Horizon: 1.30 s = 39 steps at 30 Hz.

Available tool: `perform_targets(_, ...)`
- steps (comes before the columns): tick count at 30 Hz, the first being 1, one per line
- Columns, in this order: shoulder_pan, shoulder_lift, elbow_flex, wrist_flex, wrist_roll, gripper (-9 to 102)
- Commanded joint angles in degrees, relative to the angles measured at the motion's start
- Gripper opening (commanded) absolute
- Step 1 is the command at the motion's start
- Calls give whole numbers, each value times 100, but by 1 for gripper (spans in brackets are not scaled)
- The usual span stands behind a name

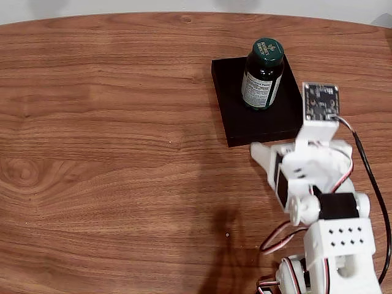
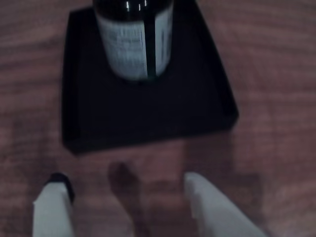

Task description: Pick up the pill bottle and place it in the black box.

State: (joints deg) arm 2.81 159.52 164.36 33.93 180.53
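Fixed view shows the pill bottle (image 1: pixel 263 73) standing upright inside the black box (image 1: pixel 260 125) on the wooden table (image 1: pixel 110 153); wrist view shows the gripper (image 2: pixel 123 190) spread, empty, just short of the box's near wall

White printed-plastic arm (image 1: pixel 318 202), blocky segments, black servos set in joints. Small dark circuit board (image 1: pixel 321 101) on white mount up top. Black cable (image 1: pixel 375 184) along right side, red-and-white wires (image 1: pixel 278 240) looping near base. Dotted holes on lower housing.

Warm brown wood-grain table (image 1: pixel 110 153) with curved far edge, pale surface beyond.
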Motion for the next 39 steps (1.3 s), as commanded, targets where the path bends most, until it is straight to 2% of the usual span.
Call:
perform_targets(1,18,721,211,536,-35,18)
perform_targets(10,193,1793,914,1687,70,13)
perform_targets(17,158,2224,923,3516,281,1)
perform_targets(23,158,2663,923,5062,967,0)
perform_targets(29,220,2883,923,5194,923,0)
perform_targets(37,158,3041,923,5229,-650,0)
perform_targets(39,158,3094,923,5247,-747,0)
